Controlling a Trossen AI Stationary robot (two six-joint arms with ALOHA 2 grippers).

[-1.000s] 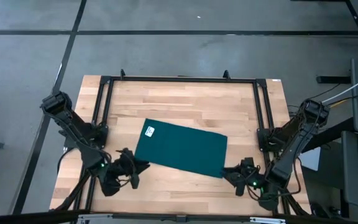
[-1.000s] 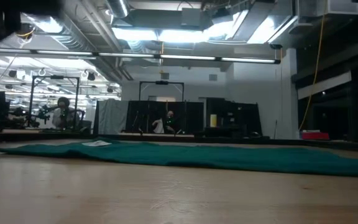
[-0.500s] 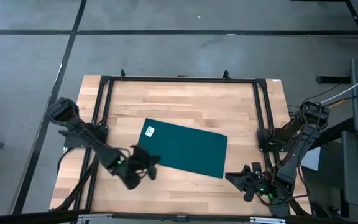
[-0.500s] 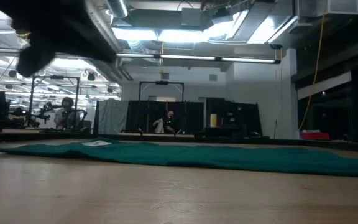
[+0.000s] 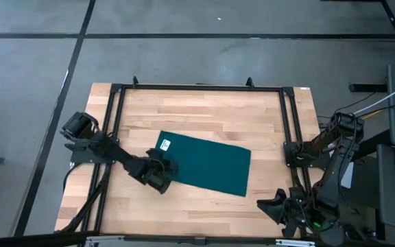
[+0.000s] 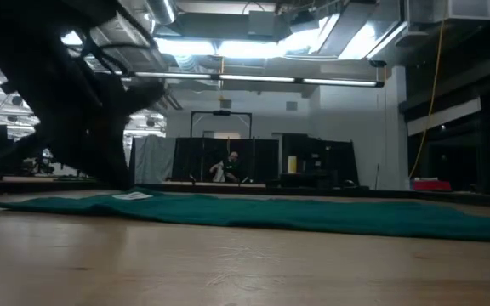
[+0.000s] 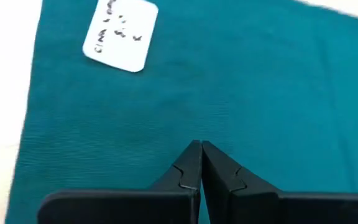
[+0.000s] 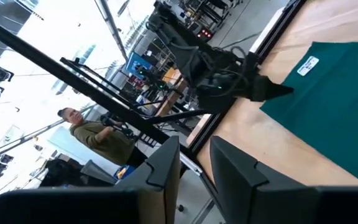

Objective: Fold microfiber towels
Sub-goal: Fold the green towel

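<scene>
Teal towel [image 5: 202, 164] lies flat mid-counter [image 5: 204, 110]. My left claw [image 7: 199, 163] hangs pinched shut over the towel's tag-side edge; closed, I think it will only shove and wrinkle cloth. My right claw [image 8: 191, 158], slightly parted, waits off the towel's far corner. Bare wood rings the towel.

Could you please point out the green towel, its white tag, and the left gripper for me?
green towel [image 5: 208, 163], high view, on the middle of the cloth.
white tag [image 7: 120, 34], left wrist view, on the centre of the label.
left gripper [image 7: 201, 149], left wrist view, at the tips of its closed fingers over the towel.
</scene>
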